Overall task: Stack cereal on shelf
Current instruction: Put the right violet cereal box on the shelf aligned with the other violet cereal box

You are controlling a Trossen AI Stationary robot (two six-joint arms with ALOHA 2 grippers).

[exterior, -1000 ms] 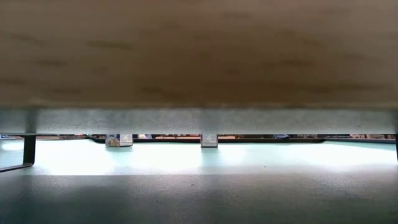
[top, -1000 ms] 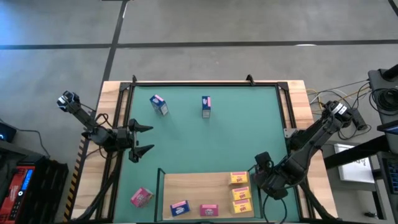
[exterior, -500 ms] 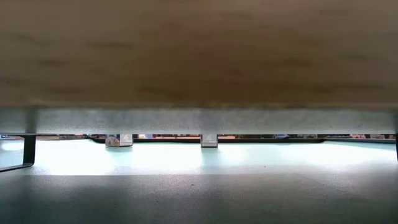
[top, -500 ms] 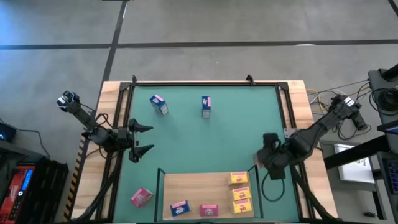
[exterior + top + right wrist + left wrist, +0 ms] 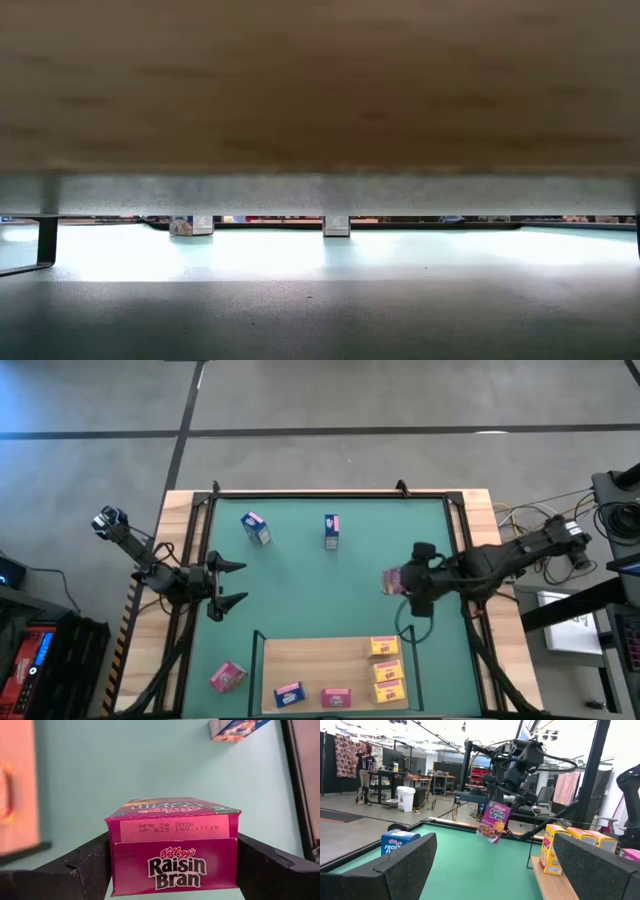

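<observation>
Cereal box, pink, is grasped by the right claw above the bench near its right edge, while the left claw waits released at the left edge.

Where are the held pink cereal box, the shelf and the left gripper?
held pink cereal box (image 5: 172,852): right wrist view, front face.
shelf (image 5: 315,660): high view, bare board.
left gripper (image 5: 236,584): high view, between its fingertips.

1. Low view mostly blocked by underside of the shelf; only bottoms of two boxes visible, colours not readable.
2. Pink box partly covered by right gripper from above.
3. Blue box cut off by edge in right wrist view.
</observation>
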